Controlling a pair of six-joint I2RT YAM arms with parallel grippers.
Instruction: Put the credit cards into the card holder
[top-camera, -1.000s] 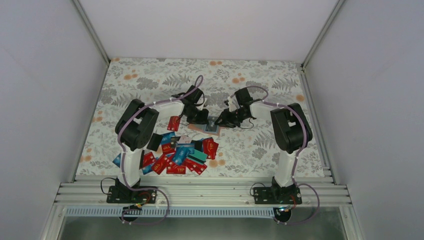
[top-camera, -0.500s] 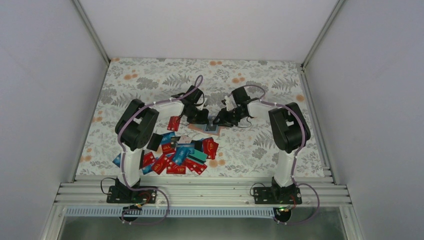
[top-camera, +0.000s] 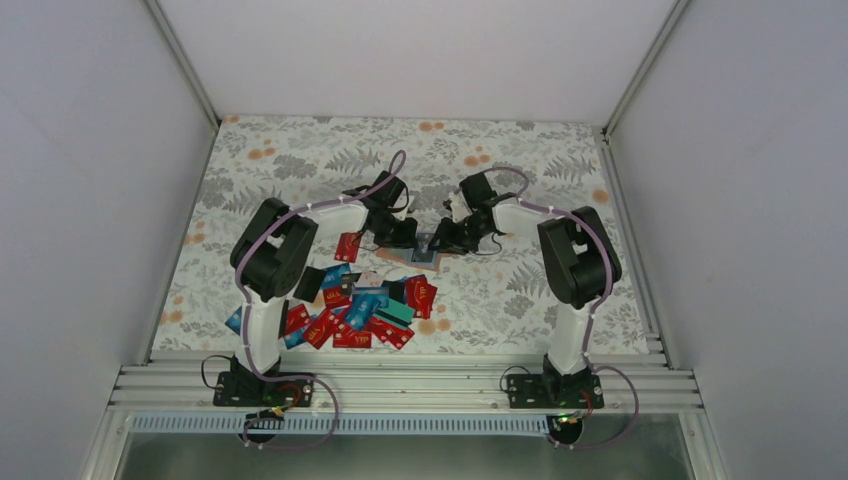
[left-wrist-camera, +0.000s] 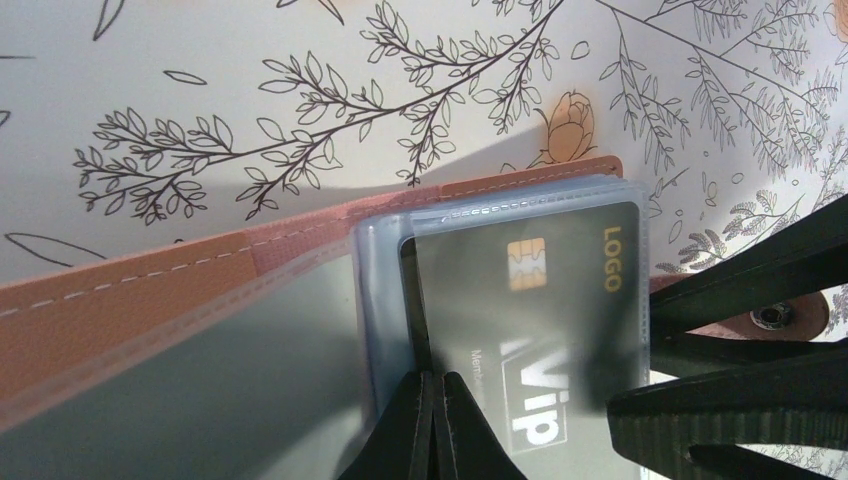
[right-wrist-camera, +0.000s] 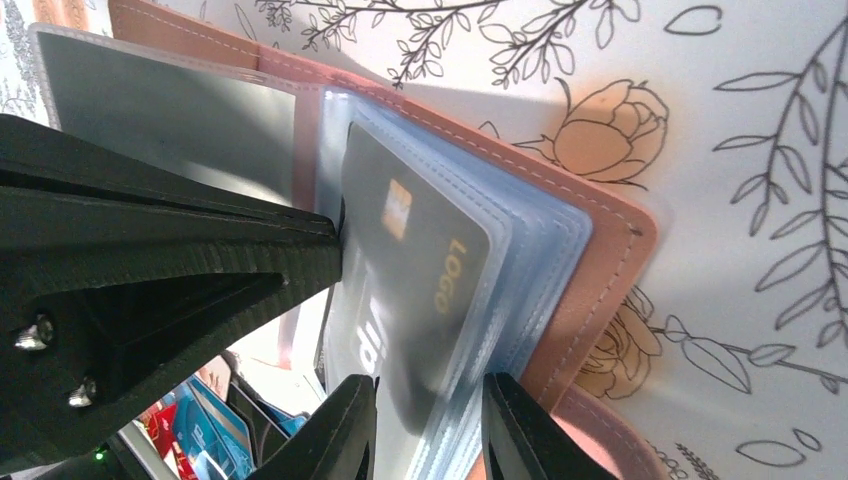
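Your left jaws are clenched tight, tips against the black plastic chip card (left-wrist-camera: 540, 300) just ahead, inside its clear sleeve; your right jaws stand part open over the open tan-brown leather card holder (right-wrist-camera: 600, 260) with the sleeves between them; the heap of red and blue plastic cards (top-camera: 360, 305) lies nearer you than both jaws.

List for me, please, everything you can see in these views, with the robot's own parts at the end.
card holder: one, tan-brown with clear sleeves, lying open mid-table
black card: one, black with a gold chip, in the holder's top sleeve
loose cards: many, mostly red, some blue, teal and black, heaped in front of the holder
lone card: one, red, just beyond the heap
table: one, white floral cloth
rail: one, silver, near edge
left arm, right arm: two, black and white
left gripper: black, shut, tips at the black card's edge
right gripper: black, part open around the holder's sleeves
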